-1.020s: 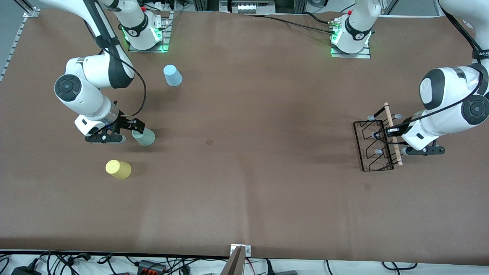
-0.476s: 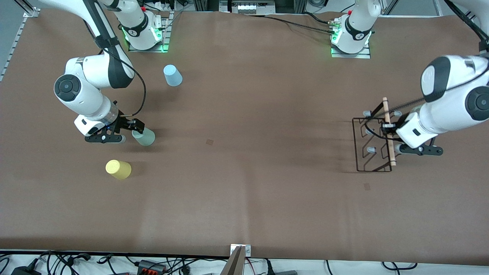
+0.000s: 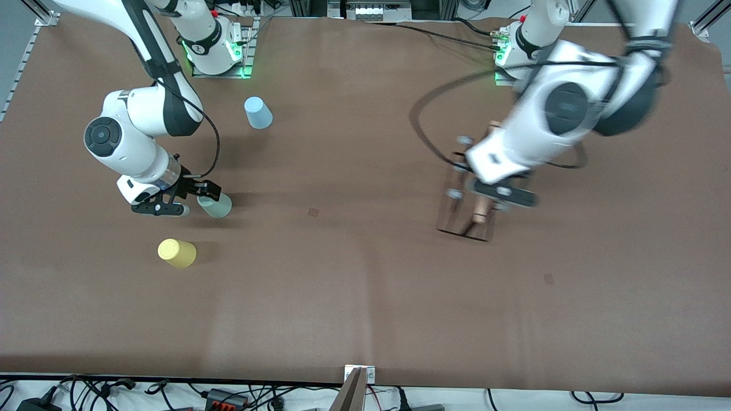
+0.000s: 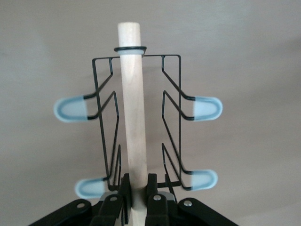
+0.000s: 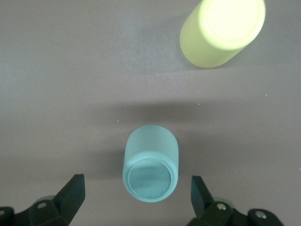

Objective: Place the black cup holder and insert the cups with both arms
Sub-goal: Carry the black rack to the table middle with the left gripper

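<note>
Left pincer clamped on the light wooden rod handle of the thin black wire cup holder, carried over mid-desk for placing; right pincer spread wide around the upside-down pale green plastic cup near the right arm's edge, ready to grip.

A wide brown mat covers the whole tabletop, with two small darker square marks on it, one near the middle and one toward the left arm's end, nearer the front camera. Along the table's near edge runs a white strip littered with tangled black cables, and a small metal bracket sits at its centre. Aluminium frame rails run past the corner at the right arm's end.
</note>
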Robot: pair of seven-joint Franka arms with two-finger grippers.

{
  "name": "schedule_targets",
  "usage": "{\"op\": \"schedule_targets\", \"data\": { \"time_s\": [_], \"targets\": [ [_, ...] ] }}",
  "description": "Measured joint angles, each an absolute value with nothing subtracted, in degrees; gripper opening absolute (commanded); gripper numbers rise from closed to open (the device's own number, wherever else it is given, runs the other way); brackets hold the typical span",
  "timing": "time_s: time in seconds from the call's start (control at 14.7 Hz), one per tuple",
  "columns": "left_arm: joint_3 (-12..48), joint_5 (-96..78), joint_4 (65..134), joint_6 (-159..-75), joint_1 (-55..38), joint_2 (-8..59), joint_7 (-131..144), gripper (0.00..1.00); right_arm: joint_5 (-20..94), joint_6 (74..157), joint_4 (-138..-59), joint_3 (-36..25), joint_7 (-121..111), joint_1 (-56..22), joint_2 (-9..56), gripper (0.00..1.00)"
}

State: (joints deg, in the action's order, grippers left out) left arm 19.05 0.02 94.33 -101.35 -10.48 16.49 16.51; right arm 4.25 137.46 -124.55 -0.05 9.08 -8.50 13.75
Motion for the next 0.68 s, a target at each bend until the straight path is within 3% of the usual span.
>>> {"op": "schedule_targets", "data": {
  "time_s": [0.27, 0.68],
  "targets": [
    [19.2, 0.03, 88.24, -105.78, -21.84, 25.09, 32.7, 0.01, 4.26, 138.73, -125.31, -0.06, 9.26, -8.8, 14.76, 1.0],
    [19.14, 0.1, 85.57, -115.32, -27.53, 32.45, 42.52, 0.01, 4.26, 140.59, -127.3, -0.1, 9.28, -8.79, 14.82, 1.0]
  ]
}}
